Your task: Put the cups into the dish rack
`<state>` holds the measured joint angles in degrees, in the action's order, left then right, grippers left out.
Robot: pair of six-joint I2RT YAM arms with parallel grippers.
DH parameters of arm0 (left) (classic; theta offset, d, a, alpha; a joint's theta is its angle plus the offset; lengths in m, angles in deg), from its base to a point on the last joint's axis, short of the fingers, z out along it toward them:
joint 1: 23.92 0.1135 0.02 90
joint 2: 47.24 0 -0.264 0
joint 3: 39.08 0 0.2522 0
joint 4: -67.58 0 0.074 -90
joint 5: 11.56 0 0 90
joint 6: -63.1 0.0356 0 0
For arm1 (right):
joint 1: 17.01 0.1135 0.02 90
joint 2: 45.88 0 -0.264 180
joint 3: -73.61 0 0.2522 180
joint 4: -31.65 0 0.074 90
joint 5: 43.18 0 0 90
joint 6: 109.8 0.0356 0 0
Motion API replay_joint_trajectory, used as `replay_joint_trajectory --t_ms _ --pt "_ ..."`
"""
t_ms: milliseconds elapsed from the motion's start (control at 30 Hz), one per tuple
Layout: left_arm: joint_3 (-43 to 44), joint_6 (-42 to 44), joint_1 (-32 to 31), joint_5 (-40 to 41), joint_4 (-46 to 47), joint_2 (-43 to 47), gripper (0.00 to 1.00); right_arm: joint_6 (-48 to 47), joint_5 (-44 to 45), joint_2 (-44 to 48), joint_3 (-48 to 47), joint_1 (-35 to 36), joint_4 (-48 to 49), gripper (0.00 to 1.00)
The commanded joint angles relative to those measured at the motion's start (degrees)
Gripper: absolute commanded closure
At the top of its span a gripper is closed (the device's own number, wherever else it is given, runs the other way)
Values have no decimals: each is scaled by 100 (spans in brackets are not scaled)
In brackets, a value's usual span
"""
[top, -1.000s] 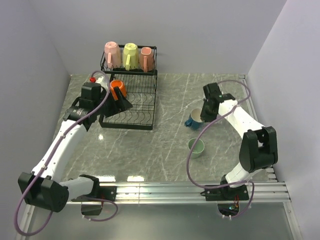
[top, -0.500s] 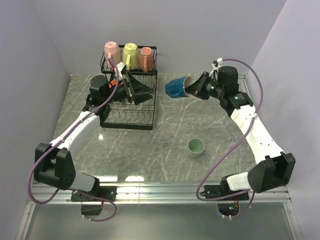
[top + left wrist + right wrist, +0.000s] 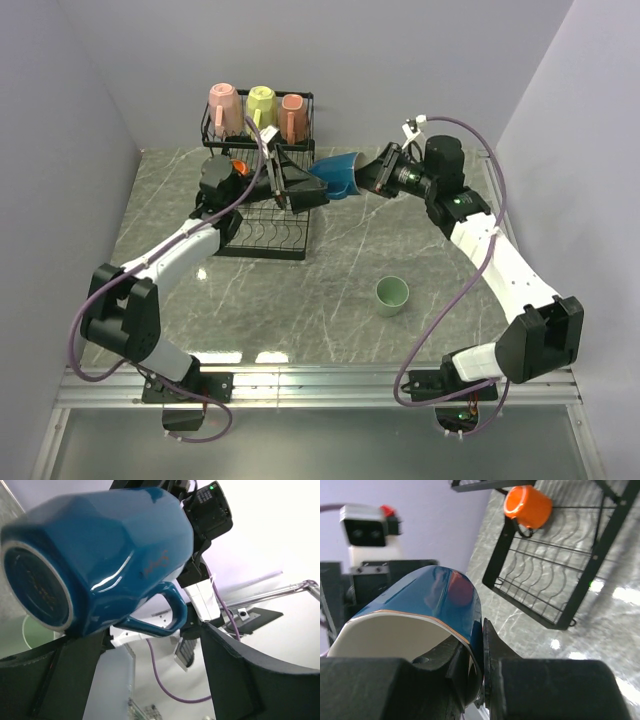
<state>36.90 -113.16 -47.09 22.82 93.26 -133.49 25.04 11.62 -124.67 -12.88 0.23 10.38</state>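
- My right end effector (image 3: 482, 645) is clenched on the rim of the blue cup (image 3: 115, 555), one finger inside the white interior and one outside.
- It holds the cup on its side in mid-air, base toward the other arm, just beside the right edge of the dish rack (image 3: 255, 255).
- My left end effector (image 3: 150, 632) is released, its fingers spread either side of the cup's base end, with the handle hanging between them.
- This looks like a hand-over, so I would close the left fingers on the body near the base, clear of the handle.
- I would confirm that grip before letting the right one go, because the glaze looks slick.
- The orange cup (image 3: 526, 506) lies in the rack's lower tray.
- A pink cup (image 3: 223, 108), a yellow cup (image 3: 261, 108) and a second pink cup (image 3: 292, 115) sit inverted in the upper basket (image 3: 258, 141).
- The green cup (image 3: 392, 294) stands alone on the table (image 3: 330, 270), well apart from the rack.
- There is a small orange script mark near the blue cup's handle, too small to read, and I see other faint writing on its base and a printed label on the other arm.
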Motion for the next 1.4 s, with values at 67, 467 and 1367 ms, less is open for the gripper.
replay_joint_trajectory --t_ms 67,467,1367 --pt "63 -505 -99 -81 862 -268 19 104 75 311 136 298 1032 100" --pt "124 -1551 -196 -160 2339 -717 47 -283 769 425 654 1009 1453 100" --pt "265 1522 15 94 -1877 302 100 -1109 2614 1127 962 1722 75 32"
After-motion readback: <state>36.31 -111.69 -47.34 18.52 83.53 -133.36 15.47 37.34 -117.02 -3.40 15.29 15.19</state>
